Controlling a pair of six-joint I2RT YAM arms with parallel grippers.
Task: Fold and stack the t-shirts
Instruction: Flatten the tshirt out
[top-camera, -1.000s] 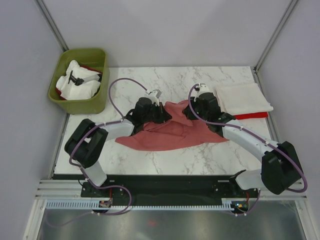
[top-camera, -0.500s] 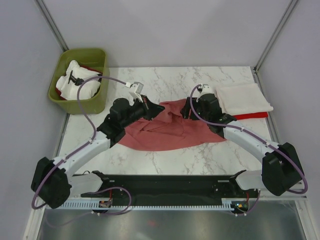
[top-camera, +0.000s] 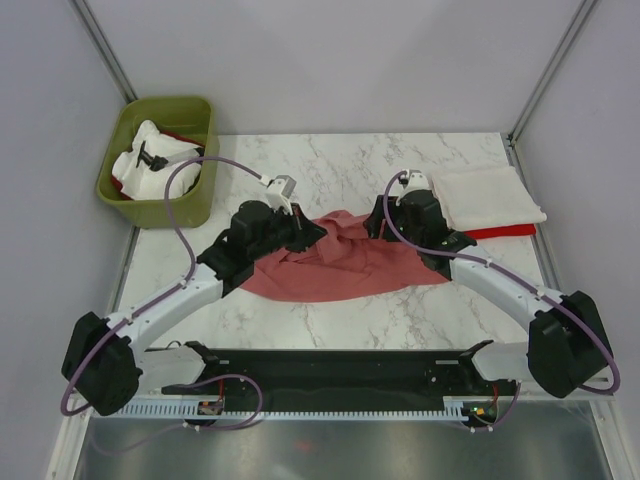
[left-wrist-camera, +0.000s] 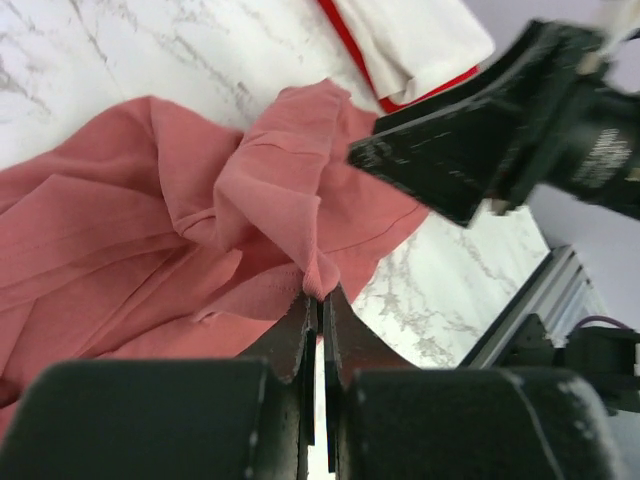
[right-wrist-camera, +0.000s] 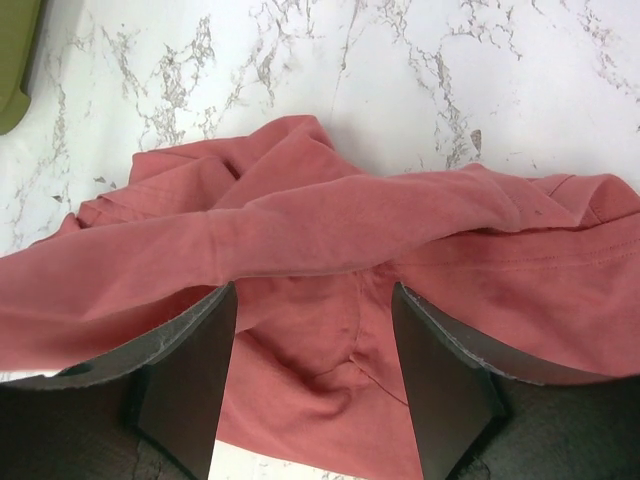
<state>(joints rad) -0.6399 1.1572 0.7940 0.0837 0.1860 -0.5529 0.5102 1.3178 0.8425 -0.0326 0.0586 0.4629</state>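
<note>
The dusty salmon-red t-shirt (top-camera: 345, 268) lies crumpled in the middle of the marble table (top-camera: 330, 165). My left gripper (top-camera: 312, 232) is shut on a raised fold of the shirt (left-wrist-camera: 200, 220) at its far left part, the cloth pinched at the fingertips (left-wrist-camera: 320, 296). My right gripper (top-camera: 384, 222) hovers over the shirt's far right part, open, with the cloth (right-wrist-camera: 350, 230) lying loose under the spread fingers (right-wrist-camera: 190, 370). A folded cream-white t-shirt (top-camera: 488, 195) rests on a bright red one (top-camera: 505, 232) at the right.
A green bin (top-camera: 192, 205) at the back left holds white and red cloth. Grey walls close in the sides and back. The right arm's black wrist (left-wrist-camera: 520, 120) stands close in front of my left gripper. The bin's corner (right-wrist-camera: 15, 60) shows at far left.
The right gripper has opened and let go of the shirt. The left arm swung out to the left, and its gripper carried the pinched fold left, then back right, bunching the cloth.
</note>
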